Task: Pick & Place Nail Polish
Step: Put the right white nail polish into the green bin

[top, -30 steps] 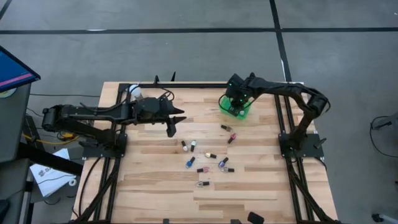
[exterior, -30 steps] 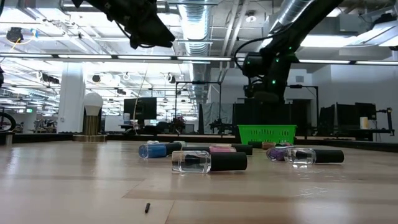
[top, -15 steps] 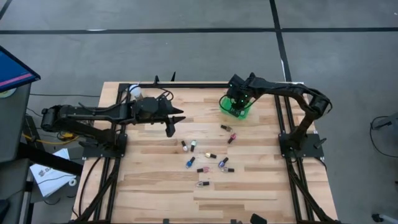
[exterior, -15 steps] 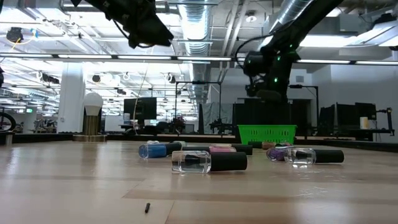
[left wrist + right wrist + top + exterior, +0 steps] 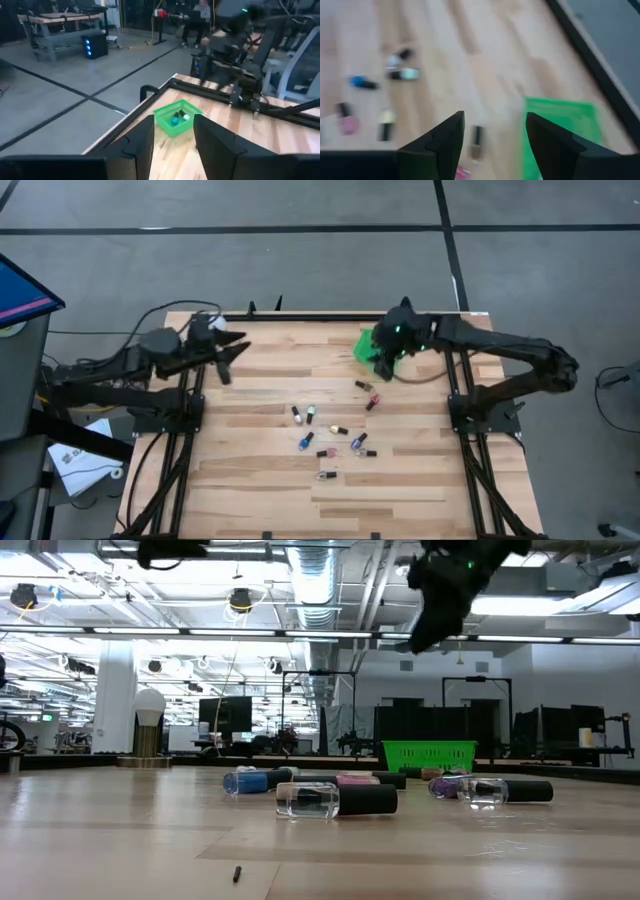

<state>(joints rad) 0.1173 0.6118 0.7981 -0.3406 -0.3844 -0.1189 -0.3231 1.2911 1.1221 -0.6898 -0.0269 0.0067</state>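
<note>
Several nail polish bottles (image 5: 326, 430) lie on their sides in the middle of the wooden table; in the low view a clear one (image 5: 335, 800) lies nearest. A green basket (image 5: 366, 343) stands at the far right and holds two or three bottles (image 5: 176, 119). My right gripper (image 5: 385, 362) hovers open and empty at the basket's near side, high above the table. My left gripper (image 5: 232, 360) stands open and empty over the far left of the table, pointing toward the basket (image 5: 175, 117).
A white ball-topped stand (image 5: 150, 720) stands at the table's far left. Black frame rails (image 5: 455, 370) run along the table's edges. Bare wood (image 5: 260, 480) lies near the front edge. In the left wrist view, the right arm (image 5: 235, 45) rises behind the basket.
My left gripper has drawn back from the table's middle toward its far left corner and risen. My right gripper has lifted from close over the basket, tipped, and come a little toward the near side. The bottles on the table have stayed put.
</note>
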